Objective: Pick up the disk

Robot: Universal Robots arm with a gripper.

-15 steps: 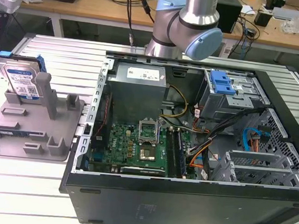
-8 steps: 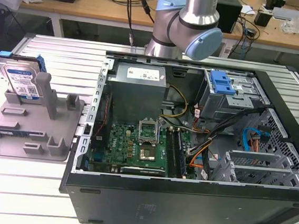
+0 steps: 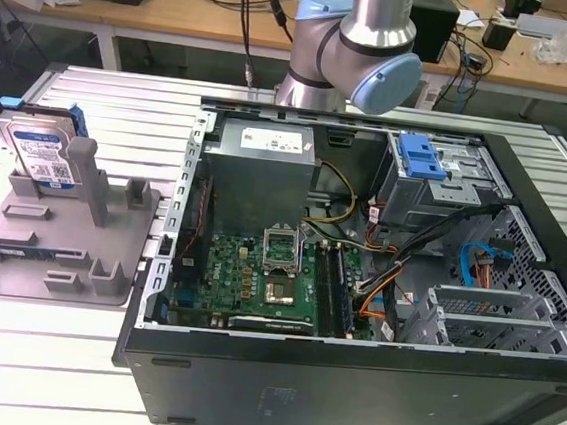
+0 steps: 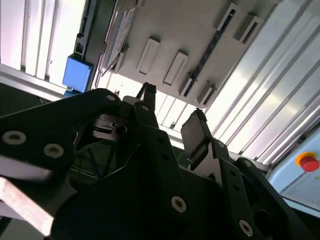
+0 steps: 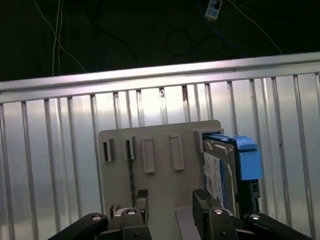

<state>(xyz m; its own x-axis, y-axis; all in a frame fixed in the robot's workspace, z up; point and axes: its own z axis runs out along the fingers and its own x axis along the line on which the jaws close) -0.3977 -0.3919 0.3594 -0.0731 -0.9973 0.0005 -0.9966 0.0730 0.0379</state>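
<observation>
Standing on edge in the grey fixture [image 3: 60, 241] on the slatted metal table [image 3: 124, 97], at the exterior view's left, the disk [image 3: 40, 154] sits beside an upright post, well apart from the open computer case [image 3: 348, 379]. In the first wrist view the gripper [image 5: 171, 200] hangs over the fixture, its jaws spread apart and empty, with the disk near one finger and untouched.

Nothing here can be read. The disk [image 3: 37, 147], at nine o'clock on the worktop [image 3: 47, 371] in the exterior view, bears a white-and-blue label; the power supply [image 3: 263, 160] has a white sticker. Both prints are too small.
</observation>
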